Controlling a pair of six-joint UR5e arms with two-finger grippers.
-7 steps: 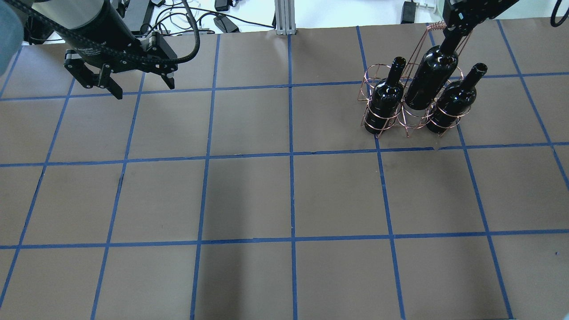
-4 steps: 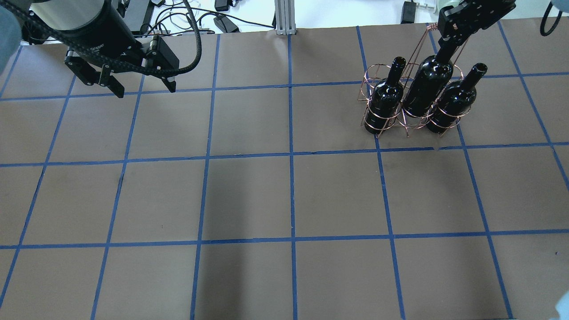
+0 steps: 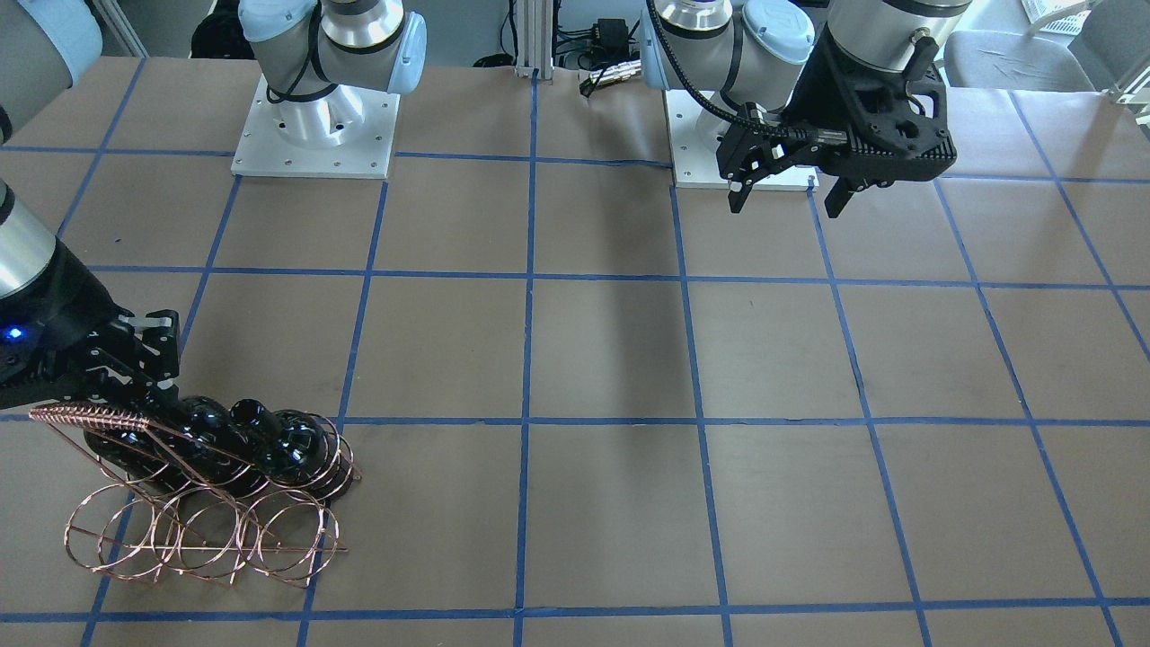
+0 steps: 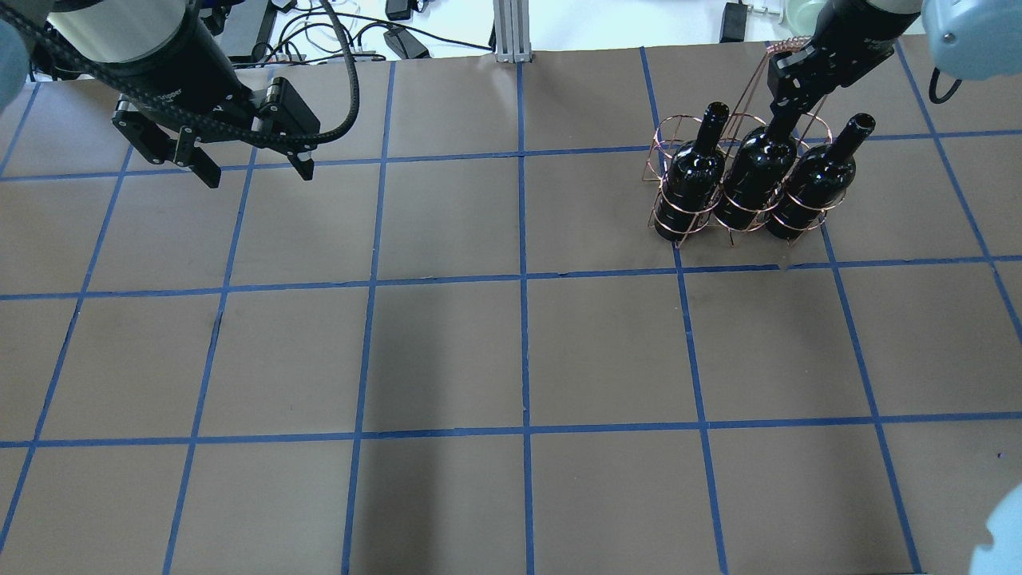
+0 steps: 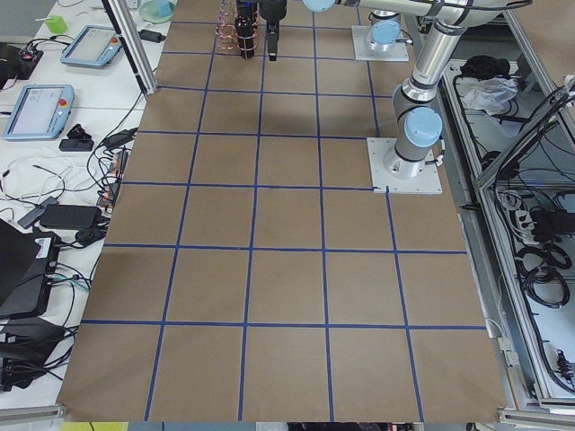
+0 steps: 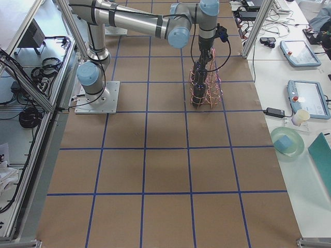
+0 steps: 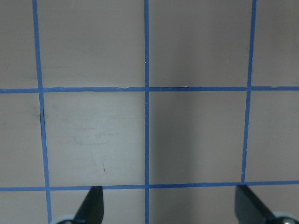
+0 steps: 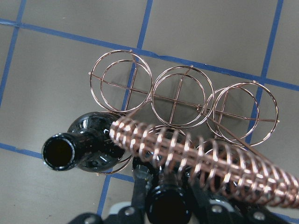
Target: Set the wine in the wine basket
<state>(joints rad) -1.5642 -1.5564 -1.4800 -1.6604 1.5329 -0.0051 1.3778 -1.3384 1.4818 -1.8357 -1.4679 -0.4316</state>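
Pinching the neck of the wine (image 4: 750, 180), the right gripper (image 4: 786, 104) is holding it upright, seemingly seated in the middle robot-side ring of the wine basket (image 8: 174, 96). Only letting go and lifting clear is looking undone. The left gripper (image 4: 259, 174) is hanging wide and empty, well away from the wine basket.

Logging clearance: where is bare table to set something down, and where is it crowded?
Bare table runs from the open left hand across to the wine basket, plus all squares nearer the robot. Crowded: the basket's robot-side row, three bottles, right hand on the middle wine. Its far rings are empty.
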